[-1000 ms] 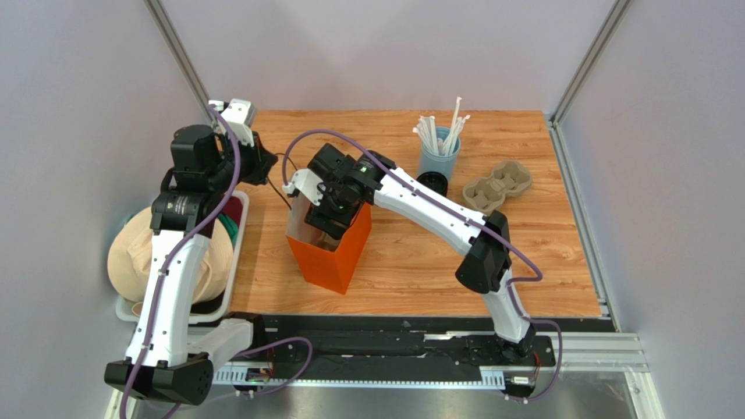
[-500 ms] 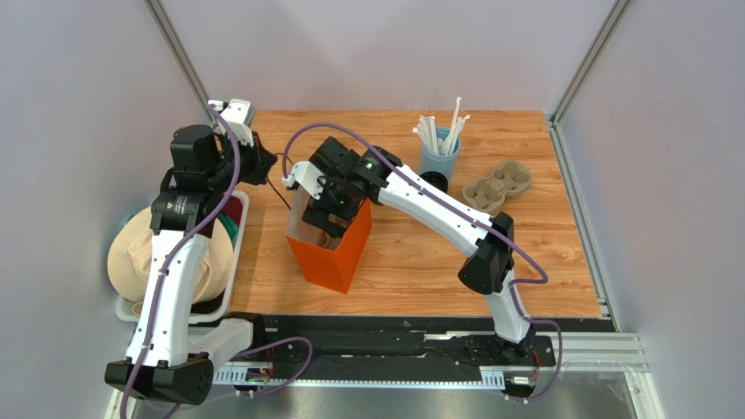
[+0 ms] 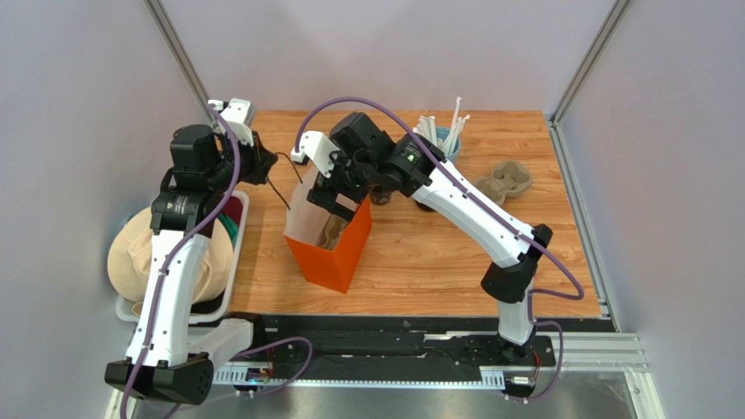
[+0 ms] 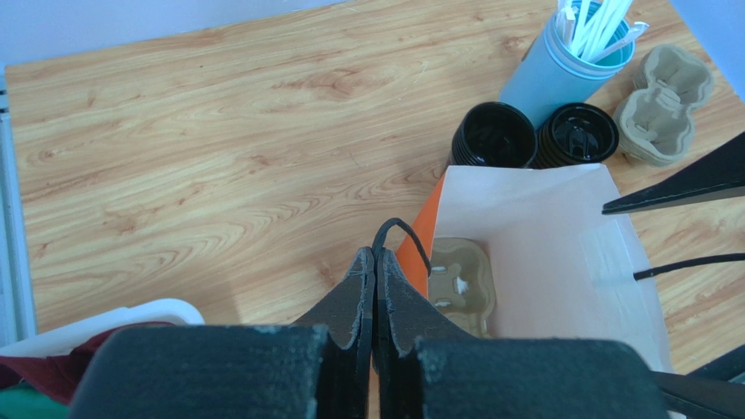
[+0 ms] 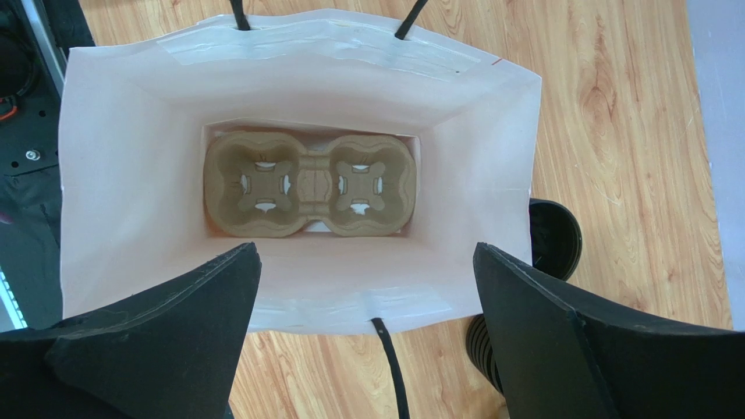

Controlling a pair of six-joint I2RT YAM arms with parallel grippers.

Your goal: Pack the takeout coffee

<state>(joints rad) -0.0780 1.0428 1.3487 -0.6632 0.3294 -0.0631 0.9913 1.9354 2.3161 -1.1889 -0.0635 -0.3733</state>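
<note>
We see the orange paper bag (image 3: pixel 341 257) standing open on the wood table (image 3: pixel 420 262), with a moulded cardboard tray (image 5: pixel 306 185) flat on its bottom. Left gripper (image 4: pixel 374 256): fingers pressed together, pinching the bag handle (image 4: pixel 400 231) (thin black cord) at the rim on the left arm's side. Right gripper (image 5: pixel 365 251): hangs over the bag mouth, fingers wide apart, nothing between them. An open, empty stack of black cups or lids is outside the bag, on the table just past its far edge. It sits right next to a second dark stack (image 4: pixel 494 135); we cannot tell if the two touch. The pale blue cup of white straws (image 4: pixel 560 74) stands just behind both. A second cardboard tray (image 4: pixel 662 103) lies on the table beside the straw cup. In the top view the right arm mostly covers the open stack.
</note>
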